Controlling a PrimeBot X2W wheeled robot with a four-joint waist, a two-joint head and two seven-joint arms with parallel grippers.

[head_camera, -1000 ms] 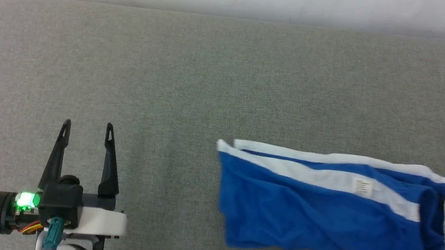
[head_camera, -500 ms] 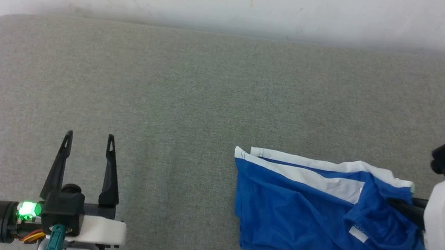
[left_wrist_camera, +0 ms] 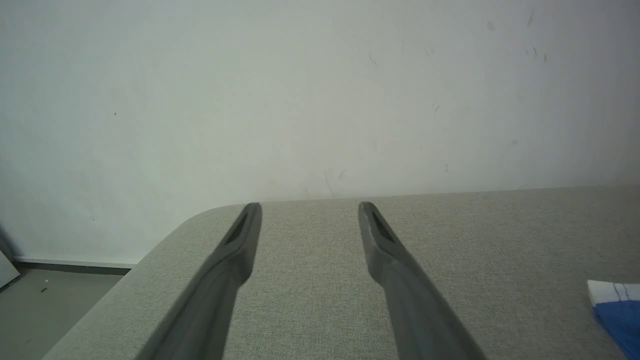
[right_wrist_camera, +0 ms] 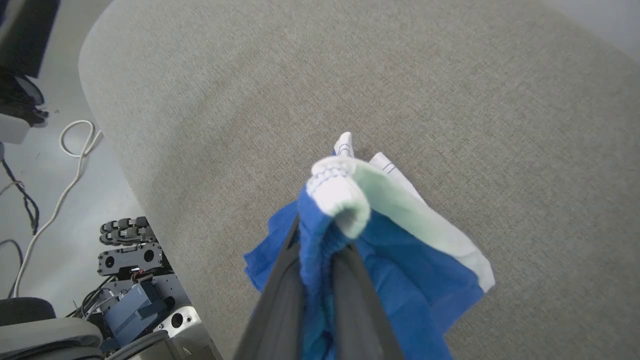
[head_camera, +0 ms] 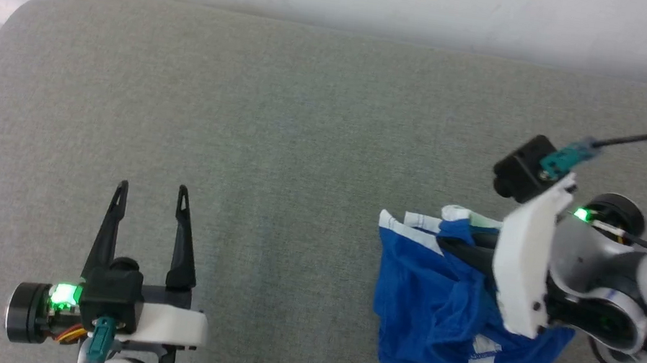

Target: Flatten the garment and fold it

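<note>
Blue shorts (head_camera: 438,309) sit bunched at the right of the head view. Their upper part is lifted and their lower folds rest on the grey table (head_camera: 308,111). The right gripper (head_camera: 453,247) is clamped on a gathered blue edge next to the white band. In the right wrist view, cloth is pinched between both fingers and a white corner curls over above the tips. The left gripper (head_camera: 152,189) sits at lower left with its fingers spread and nothing between them, well apart from the shorts.

The step in hand looks like folding the right end of the shorts over the rest. One pinch point will probably fold that end over while the rest stays in place. A second hold on the opposite end of that edge, taken by the idle left gripper, could later let the two pull the cloth taut. The lift is best kept low so the trailing layers fold over rather than twist. The grip seems to take several layers, so a layer may slip free under a sharp pull.
</note>
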